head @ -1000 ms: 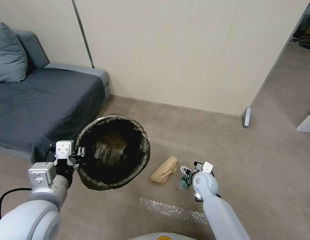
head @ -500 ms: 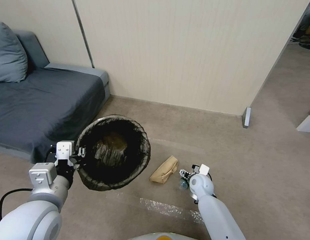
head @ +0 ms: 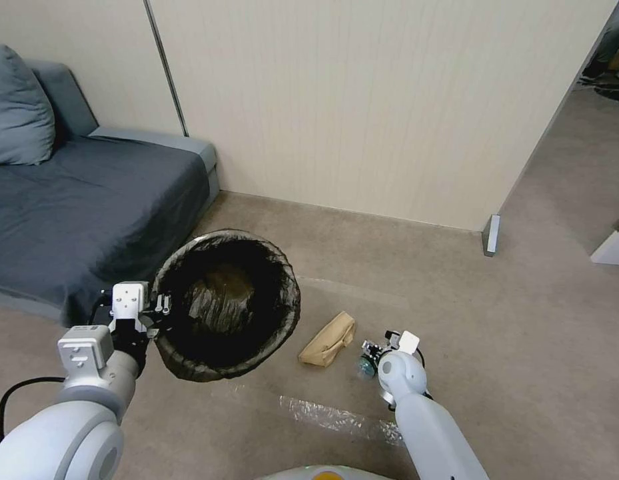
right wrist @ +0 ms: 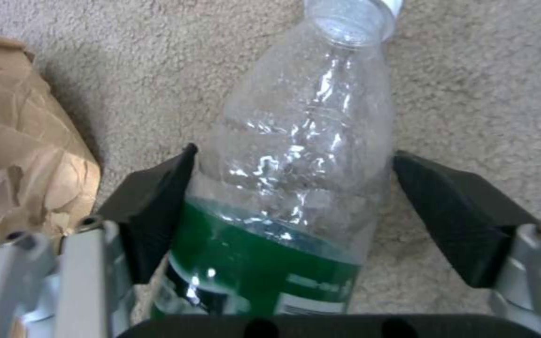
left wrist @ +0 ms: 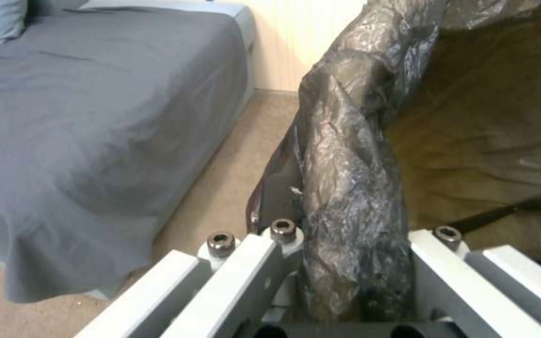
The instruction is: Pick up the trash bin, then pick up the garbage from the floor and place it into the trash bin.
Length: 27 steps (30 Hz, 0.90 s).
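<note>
- Trash bin (head: 226,303) is lifted, its lined rim clamped in the left hand (left wrist: 345,281)
- right hand (right wrist: 289,211) straddles the bottle (right wrist: 296,188), pads apart; paper bag (head: 328,340) remains on the floor

A beige-brown carpeted floor (head: 402,267) is seen throughout. A cream panelled wall (head: 362,100) is set behind, ending at a corner on the right, beyond which more floor is seen. A dark grey sofa (head: 76,207) with a grey cushion (head: 16,107) is placed against the wall on the left.

Grey sofa (head: 76,207) with cushion (head: 16,107) beside wall (head: 362,100).
</note>
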Motion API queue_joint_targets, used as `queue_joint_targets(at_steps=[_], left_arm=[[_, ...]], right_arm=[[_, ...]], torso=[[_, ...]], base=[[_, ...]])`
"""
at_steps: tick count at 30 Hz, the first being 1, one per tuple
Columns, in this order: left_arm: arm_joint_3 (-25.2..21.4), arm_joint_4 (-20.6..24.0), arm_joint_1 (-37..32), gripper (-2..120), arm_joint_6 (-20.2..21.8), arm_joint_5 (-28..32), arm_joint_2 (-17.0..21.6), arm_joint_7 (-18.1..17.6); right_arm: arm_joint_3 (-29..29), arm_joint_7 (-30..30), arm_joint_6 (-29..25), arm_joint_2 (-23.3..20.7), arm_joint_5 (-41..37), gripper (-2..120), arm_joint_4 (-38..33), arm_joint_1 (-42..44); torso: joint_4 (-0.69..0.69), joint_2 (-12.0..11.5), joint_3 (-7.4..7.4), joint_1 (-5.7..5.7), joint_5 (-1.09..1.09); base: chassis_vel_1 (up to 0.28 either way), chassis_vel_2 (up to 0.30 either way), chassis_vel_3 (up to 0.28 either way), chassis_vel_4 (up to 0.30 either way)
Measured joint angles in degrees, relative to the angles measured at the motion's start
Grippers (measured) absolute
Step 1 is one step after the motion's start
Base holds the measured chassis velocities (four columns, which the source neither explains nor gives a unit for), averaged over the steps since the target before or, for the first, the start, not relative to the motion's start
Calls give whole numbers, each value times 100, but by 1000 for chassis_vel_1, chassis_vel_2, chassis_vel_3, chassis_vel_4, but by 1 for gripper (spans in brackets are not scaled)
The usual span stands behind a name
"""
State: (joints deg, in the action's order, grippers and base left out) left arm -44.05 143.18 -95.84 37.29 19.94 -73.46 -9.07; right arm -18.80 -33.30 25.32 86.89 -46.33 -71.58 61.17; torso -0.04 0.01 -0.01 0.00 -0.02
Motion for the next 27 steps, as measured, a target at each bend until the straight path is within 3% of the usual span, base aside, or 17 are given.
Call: queue_joint_targets(at_steps=[16, 22, 27], left_arm=[[6, -29, 12, 2, -12, 5, 0, 10], [0, -10, -10, 2, -13, 17, 7, 12], [-1, -5, -29, 2, -8, 26, 15, 12]], right_arm=[[55, 91, -75, -35, 170, 39, -258, 146], [74, 92, -113, -169, 268, 25, -826, 349], [97, 119, -151, -420, 58, 23, -1687, 557]], torso=[[10, -2, 2, 1, 9], [5, -2, 2, 0, 6], [4, -2, 1, 0, 4]], base=[[0, 0, 0, 0], [0, 0, 0, 0], [0, 0, 0, 0]])
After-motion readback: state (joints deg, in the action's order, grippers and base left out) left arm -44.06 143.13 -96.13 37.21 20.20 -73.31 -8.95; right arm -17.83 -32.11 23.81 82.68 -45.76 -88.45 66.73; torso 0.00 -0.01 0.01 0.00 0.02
